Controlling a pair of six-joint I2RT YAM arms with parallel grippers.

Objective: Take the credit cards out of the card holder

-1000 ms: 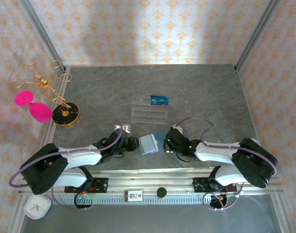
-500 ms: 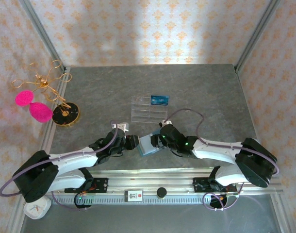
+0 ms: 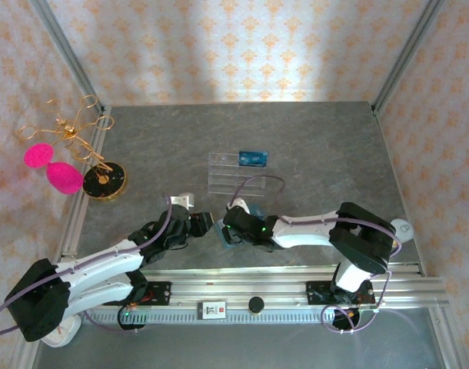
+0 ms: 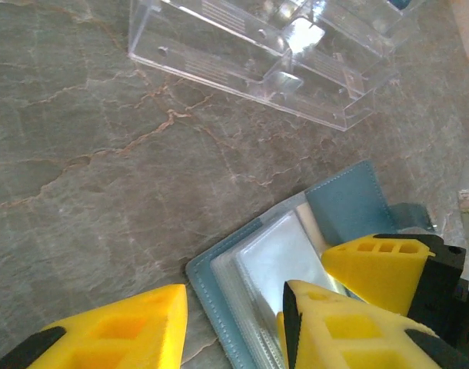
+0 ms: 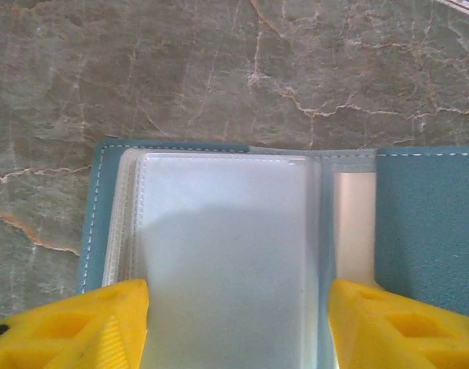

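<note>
Both my grippers are close to the card holder [image 4: 346, 211], which lies open on the table [image 3: 311, 138] right between them. My right gripper [image 5: 238, 307] stands wide, one yellow finger [image 5: 73, 323] on either side of the stack of clear sleeves [image 5: 227, 246]. The sleeves run straight out ahead from the gap. Whether the pads actually touch the sleeve edges, I can't tell. A thin rim of teal cover shows past the sleeves on the left side. On the right, a broad teal flap [image 5: 430, 223] lies flat just ahead of that finger.

My left gripper [image 4: 234, 311] is partly spread, clamping nothing, with bare table showing in its gap. The holder's nearest corner pokes into that gap. My right-hand finger on this side overlaps the sleeves. Just beyond it sits one of the right gripper's yellow fingers, also over the sleeves. I can't make out whether any sleeve has a card in it.

Well ahead of both grippers stands a clear stand [image 4: 250, 46]. A dark blue credit card [image 3: 252, 159] rests on its far right end, well apart from either gripper.
</note>
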